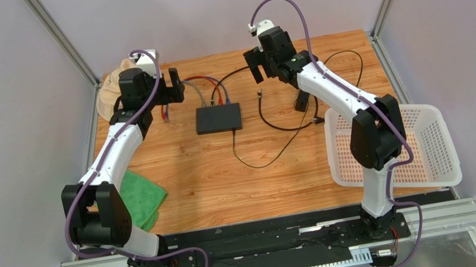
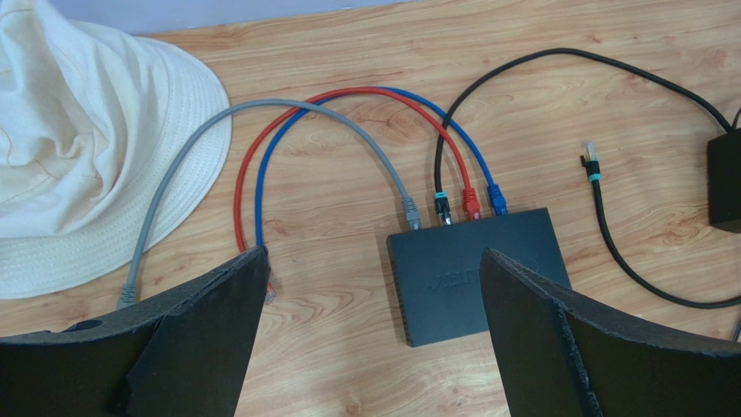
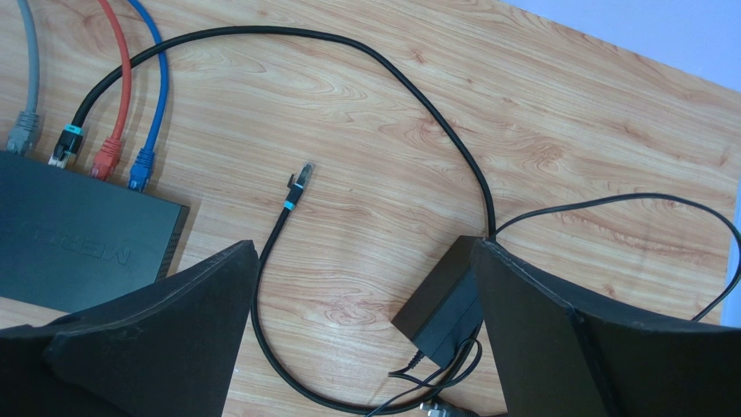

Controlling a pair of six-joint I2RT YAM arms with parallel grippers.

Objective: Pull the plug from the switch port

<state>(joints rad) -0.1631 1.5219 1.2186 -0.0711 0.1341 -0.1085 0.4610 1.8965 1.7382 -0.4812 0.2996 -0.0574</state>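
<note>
The black switch (image 1: 218, 118) lies flat mid-table; it also shows in the left wrist view (image 2: 474, 269) and the right wrist view (image 3: 78, 234). Along its far edge sit a grey plug (image 2: 410, 213), a black plug with a cyan band (image 2: 442, 207), a red plug (image 2: 470, 204) and a blue plug (image 2: 497, 200). A loose black cable end (image 3: 298, 182) lies right of the switch. My left gripper (image 1: 175, 86) is open and empty, raised behind and left of the switch (image 2: 372, 256). My right gripper (image 1: 253, 68) is open and empty, raised behind and right of it (image 3: 363, 245).
A black power adapter (image 3: 443, 308) with coiled black cord lies right of the switch. A cream hat (image 2: 78, 148) sits at the back left. A green cloth (image 1: 142, 198) lies front left, and a white basket (image 1: 434, 143) stands at the right edge.
</note>
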